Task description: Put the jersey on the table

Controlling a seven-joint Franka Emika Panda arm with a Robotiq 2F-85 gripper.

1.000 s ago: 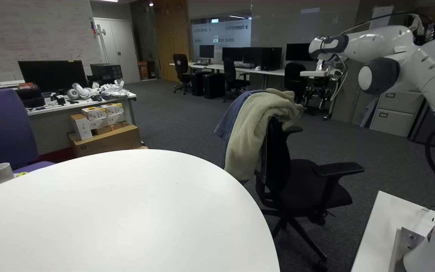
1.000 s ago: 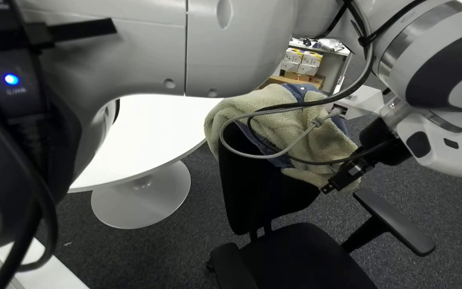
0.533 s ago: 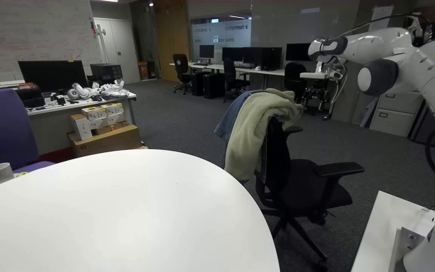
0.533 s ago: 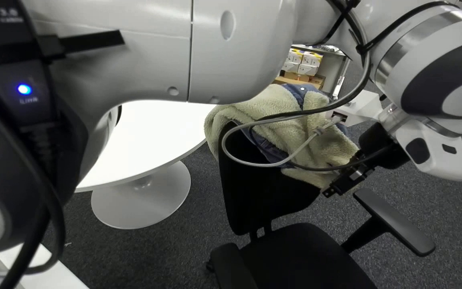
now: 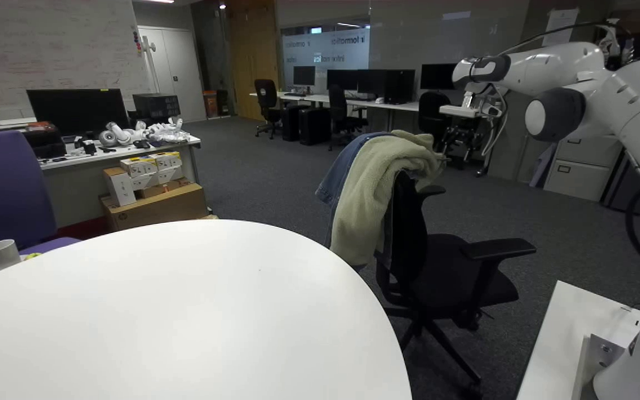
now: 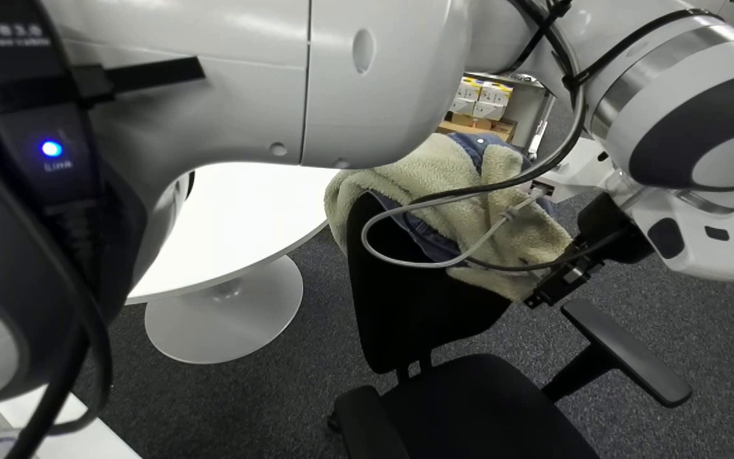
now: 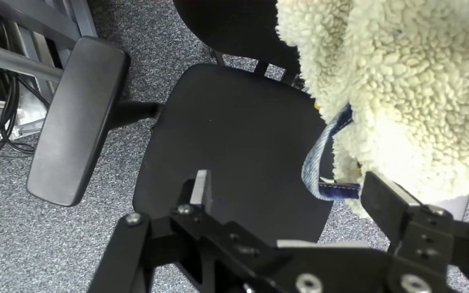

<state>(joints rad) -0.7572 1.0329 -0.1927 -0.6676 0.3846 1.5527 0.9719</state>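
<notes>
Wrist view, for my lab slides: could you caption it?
Gripper open near the fleecy jersey and its denim loop, black chair seat below.

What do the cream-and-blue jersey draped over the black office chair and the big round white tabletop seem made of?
Cream-and-blue jersey: matte fleece on the cream side, probably synthetic, judging by its curly pile; its faded blue strap looks like denim, with visible stitching.

Big round white tabletop: smooth, satin, perhaps laminate, since light spreads softly and no grain shows.

The jersey [image 5: 365, 203], cream fleece and blue denim, is hanging rumpled over the top edge of the backrest [image 6: 408, 303], near the round white table [image 5: 186, 311].
</notes>
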